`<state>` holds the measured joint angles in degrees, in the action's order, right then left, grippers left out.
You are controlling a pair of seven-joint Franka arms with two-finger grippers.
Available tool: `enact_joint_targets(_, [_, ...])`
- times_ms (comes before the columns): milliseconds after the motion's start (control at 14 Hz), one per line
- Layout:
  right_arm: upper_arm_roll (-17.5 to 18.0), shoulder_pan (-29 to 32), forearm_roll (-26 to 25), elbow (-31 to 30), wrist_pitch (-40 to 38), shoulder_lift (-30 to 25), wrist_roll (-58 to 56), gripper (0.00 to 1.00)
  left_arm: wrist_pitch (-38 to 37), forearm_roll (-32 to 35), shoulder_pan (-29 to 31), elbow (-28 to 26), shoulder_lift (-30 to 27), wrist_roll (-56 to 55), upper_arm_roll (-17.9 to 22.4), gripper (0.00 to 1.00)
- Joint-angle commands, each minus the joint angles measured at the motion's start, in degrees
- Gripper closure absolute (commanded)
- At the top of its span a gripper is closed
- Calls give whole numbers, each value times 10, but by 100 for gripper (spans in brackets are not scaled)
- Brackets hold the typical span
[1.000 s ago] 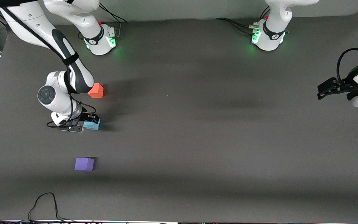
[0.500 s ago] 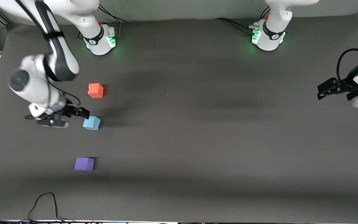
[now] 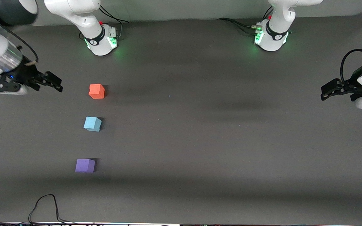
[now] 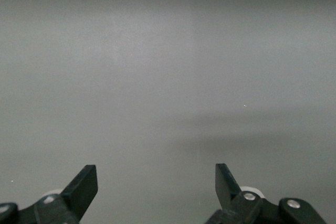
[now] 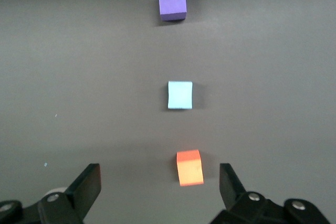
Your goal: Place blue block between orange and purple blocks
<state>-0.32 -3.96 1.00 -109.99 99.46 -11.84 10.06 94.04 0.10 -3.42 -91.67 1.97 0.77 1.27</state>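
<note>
Three small cubes sit in a loose line on the dark table (image 3: 200,141), toward my right arm's end. The orange block (image 3: 96,91) lies farthest from the front camera, the purple block (image 3: 85,165) nearest, and the blue block (image 3: 92,123) rests between them, apart from both and touching nothing. A second ago my right gripper (image 3: 55,83) was down at the blue block; half a second ago it had let go and hung just beside it. Now it has risen almost straight up, high above the table, fingers spread wide with nothing between them. Its wrist camera looks back on all three cubes in their row. The blocks have not shifted since the release. My left gripper (image 3: 328,91) waits over the table's other end, unmoved, fingers spread wide and empty, over bare table.
</note>
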Motion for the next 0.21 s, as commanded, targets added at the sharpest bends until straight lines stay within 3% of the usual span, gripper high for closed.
enact_joint_targets(0, [-3, -2, 14, 62, -60, 17, -13, 0, -9, 2, -9, 6, 1, 9, 8, 0])
enact_joint_targets(143, [-3, -1, 14, 76, -74, 18, -13, 0, -9, 1, -9, 6, 1, 9, 8, 0])
